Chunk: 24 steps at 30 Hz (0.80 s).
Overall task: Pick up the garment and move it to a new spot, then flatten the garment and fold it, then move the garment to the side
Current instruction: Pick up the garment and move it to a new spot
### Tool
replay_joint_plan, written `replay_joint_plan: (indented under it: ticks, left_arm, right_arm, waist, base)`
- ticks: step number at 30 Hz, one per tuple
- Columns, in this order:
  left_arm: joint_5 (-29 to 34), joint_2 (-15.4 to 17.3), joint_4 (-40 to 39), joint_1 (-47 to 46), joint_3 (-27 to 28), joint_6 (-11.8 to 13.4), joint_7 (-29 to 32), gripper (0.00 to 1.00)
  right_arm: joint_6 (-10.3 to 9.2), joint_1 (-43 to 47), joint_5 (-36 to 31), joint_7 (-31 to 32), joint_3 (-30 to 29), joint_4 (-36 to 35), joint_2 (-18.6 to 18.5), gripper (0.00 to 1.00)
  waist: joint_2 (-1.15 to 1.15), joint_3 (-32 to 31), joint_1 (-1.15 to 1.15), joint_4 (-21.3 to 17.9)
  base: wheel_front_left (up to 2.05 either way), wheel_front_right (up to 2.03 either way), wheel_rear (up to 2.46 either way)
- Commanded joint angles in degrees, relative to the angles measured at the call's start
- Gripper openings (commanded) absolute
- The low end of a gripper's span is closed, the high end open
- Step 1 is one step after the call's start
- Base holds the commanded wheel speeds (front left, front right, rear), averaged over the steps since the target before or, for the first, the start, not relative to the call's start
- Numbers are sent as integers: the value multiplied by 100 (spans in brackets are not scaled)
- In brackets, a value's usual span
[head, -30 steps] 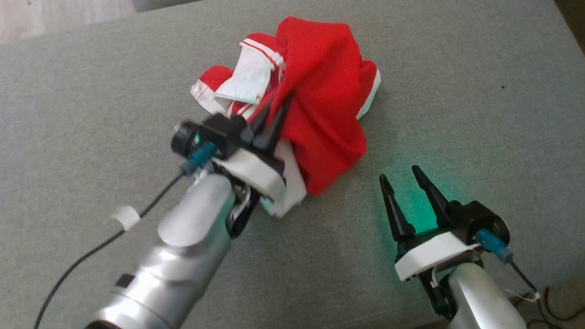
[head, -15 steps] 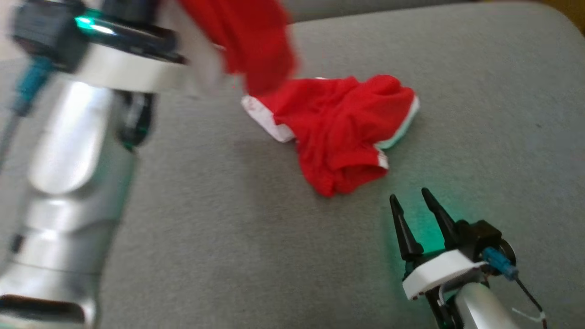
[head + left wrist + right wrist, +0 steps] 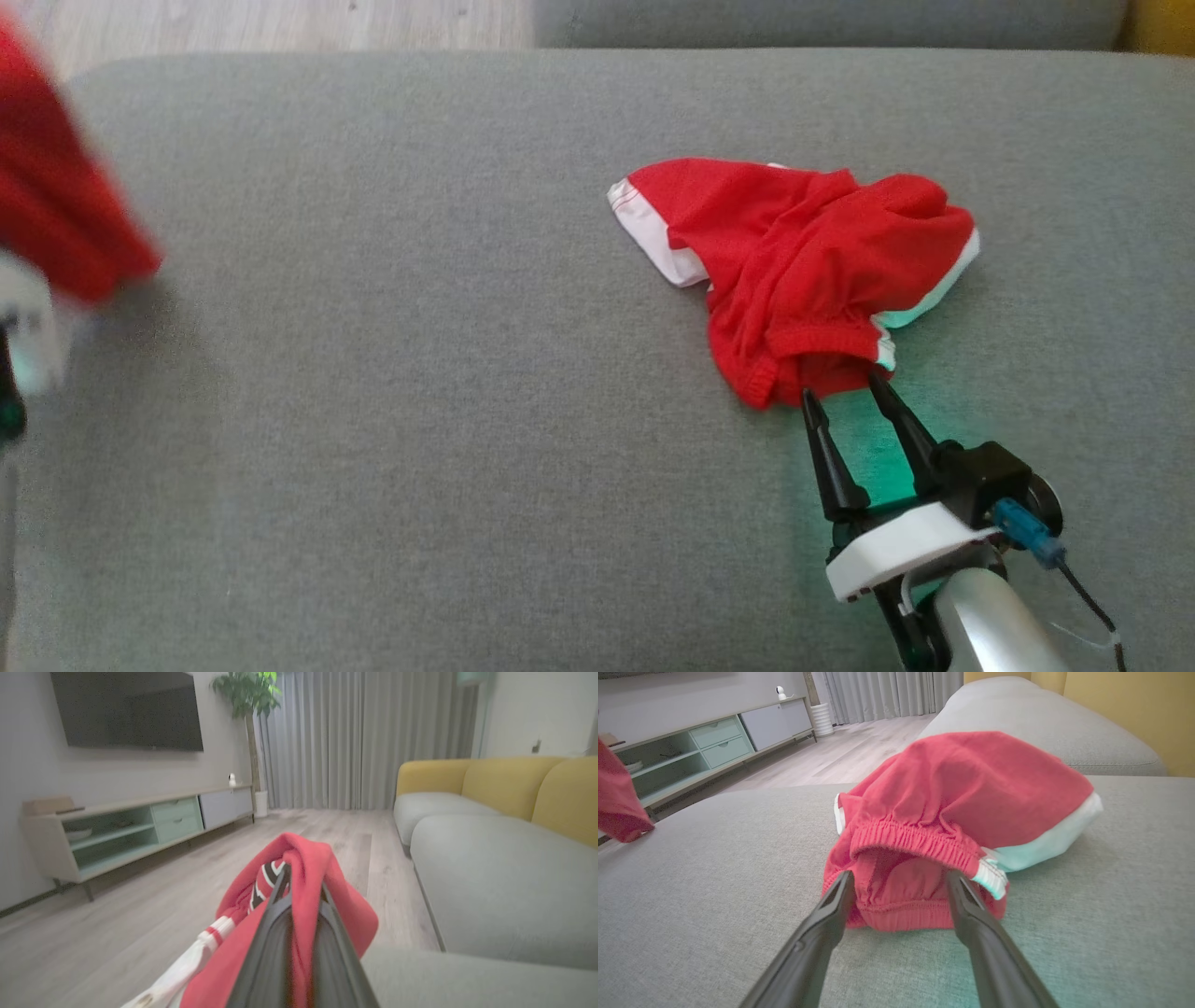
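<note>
Red cloth in the grip: a red garment with white striped trim is bunched over and between the left fingers at centre bottom of the left wrist view, hanging clear of the seat. In the head view it is a blurred red mass at the far left edge.
Left gripper: fingers pressed together on a fold of that garment (cloth drapes over both tips).
Left arm pose: the gripper points out roughly level over the pale wooden floor, toward the grey curtains at top centre.
Second cloth: crumpled red shorts with white edging lie on the grey fabric sofa cushion, right of centre in the head view.
Right gripper: fingers spread wide apart, holding nothing. The tips sit right at the shorts' gathered elastic waistband, one on each side of it (touching or not, I cannot tell).
Right arm pose: the silver forearm rises from the lower right corner of the head view and carries the gripper low over the cushion, with the fingers aimed up the frame at the shorts.
Light: a green glow falls on the cushion between and beside the right fingers.
</note>
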Motion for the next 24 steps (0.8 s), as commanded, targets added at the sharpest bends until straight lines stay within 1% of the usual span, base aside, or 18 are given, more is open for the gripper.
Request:
replay_joint_plan:
  ticks: [1, 3, 5, 6, 7, 10, 13, 17, 21, 22, 23, 24]
  left_arm:
    - [-57, 343, -78, -138, 269, -50, -35, 0]
    - [-108, 398, 178, 39, 306, -135, -107, 0]
    - [-152, 391, 443, 171, 345, -170, -197, 0]
    - [-174, 380, 574, 218, 391, -143, -253, 46]
    - [-196, 364, 694, 256, 425, -140, -301, 100]
    - [-237, 301, 960, 283, 544, -151, -430, 100]
    - [-119, 237, 999, 231, 572, -172, -482, 100]
    - [225, 135, 521, 103, 618, -165, -490, 100]
    - [448, -143, 61, 34, 516, -295, -491, 100]
    - [496, -255, -23, 12, 457, -301, -491, 100]
    - [496, -255, -23, 12, 457, -301, -491, 100]
    - [542, -362, -70, 7, 378, -314, -492, 100]
  right_arm:
    - [43, -173, -48, -23, 106, -191, 12, 100]
    - [43, -207, -98, -23, 108, -213, 12, 100]
    - [43, -242, -160, -23, 108, -228, 12, 100]
    - [43, -263, -185, -23, 107, -235, 9, 100]
    - [43, -284, -202, -23, 99, -241, -2, 100]
    - [43, -331, -235, -23, 39, -272, -48, 100]
    - [43, -340, -244, -23, -21, -287, -78, 100]
    - [43, -360, -247, -23, -93, -298, -70, 100]
    - [43, -383, -277, -23, -157, -319, -44, 100]
    - [43, -379, -278, -23, -195, -320, -37, 100]
    - [43, -379, -278, -23, -195, -320, -37, 100]
    - [43, -368, -279, -23, -226, -321, -29, 100]
  waist:
    - [0, 66, 0, 44]
    - [0, 138, 0, 65]
    - [0, 229, 0, 66]
    - [0, 276, 0, 58]
    - [0, 321, 0, 50]
    - [0, 425, 0, 49]
    - [0, 449, 0, 65]
    - [0, 378, 0, 77]
    - [0, 239, 0, 5]
    - [0, 198, 0, -28]
    - [0, 198, 0, -28]
    - [0, 151, 0, -71]
  base:
    - [0, 0, 0]
    - [0, 0, 0]
    - [0, 0, 0]
    - [0, 0, 0]
    - [0, 0, 0]
    - [0, 0, 0]
    - [0, 0, 0]
    - [0, 0, 0]
    - [0, 0, 0]
    - [0, 0, 0]
    - [0, 0, 0]
    - [0, 0, 0]
